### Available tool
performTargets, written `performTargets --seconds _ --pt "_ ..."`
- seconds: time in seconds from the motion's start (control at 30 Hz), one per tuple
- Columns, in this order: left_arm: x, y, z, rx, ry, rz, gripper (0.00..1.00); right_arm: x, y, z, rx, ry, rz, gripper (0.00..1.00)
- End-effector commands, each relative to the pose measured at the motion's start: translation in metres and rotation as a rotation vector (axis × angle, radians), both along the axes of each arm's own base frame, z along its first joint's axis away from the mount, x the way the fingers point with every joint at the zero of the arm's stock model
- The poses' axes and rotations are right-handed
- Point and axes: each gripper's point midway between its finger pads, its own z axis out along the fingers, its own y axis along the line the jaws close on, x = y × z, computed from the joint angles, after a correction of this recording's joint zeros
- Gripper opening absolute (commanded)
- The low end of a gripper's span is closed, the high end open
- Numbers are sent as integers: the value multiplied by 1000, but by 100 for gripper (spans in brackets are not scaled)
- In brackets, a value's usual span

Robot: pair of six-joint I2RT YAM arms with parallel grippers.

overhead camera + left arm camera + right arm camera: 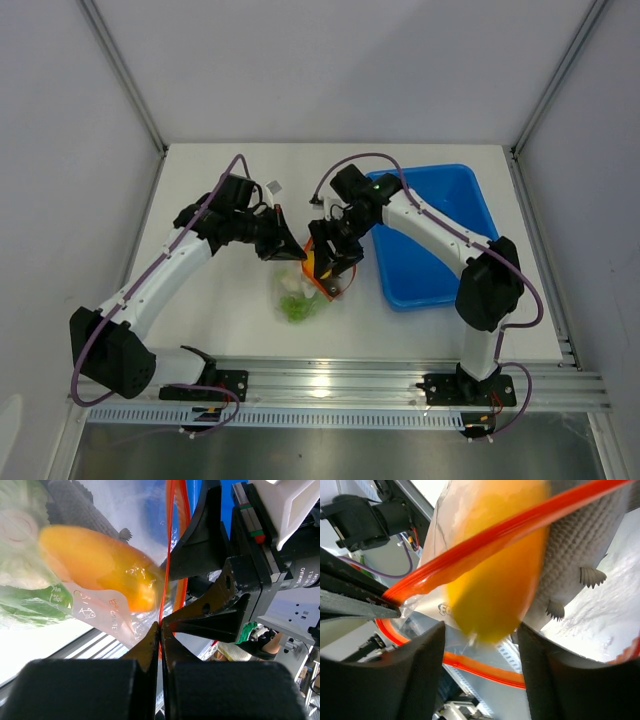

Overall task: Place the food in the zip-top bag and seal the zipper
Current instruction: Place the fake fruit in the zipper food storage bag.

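a: left gripper [160, 627]?
b: pinched tight on the thin orange-red zipper strip [172, 530] of the crinkly clear plastic bag [300, 295].
a: right gripper [481, 630]?
b: jaws half apart, straddling the bagged yellow-orange toy piece [495, 580]. contact unclear. bag hangs between both grippers, beside the blue plastic tray [410, 280].
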Motion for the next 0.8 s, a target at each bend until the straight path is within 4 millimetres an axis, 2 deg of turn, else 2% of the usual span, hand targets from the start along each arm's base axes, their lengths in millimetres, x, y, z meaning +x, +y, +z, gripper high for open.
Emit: performTargets --seconds 0.0,0.17,0.43,0.77 --pt "2 1 26 -37 -67 8 1 0 2 21 41 -40 7 65" --pt "1 1 26 -34 -66 10 1 -4 0 27 50 -50 16 77" --pt "1 3 24 -30 -71 10 1 7 -7 47 64 -116 -26 78" --pt "-3 4 17 -25 -60 10 1 48 -24 103 155 -240 -198 75"
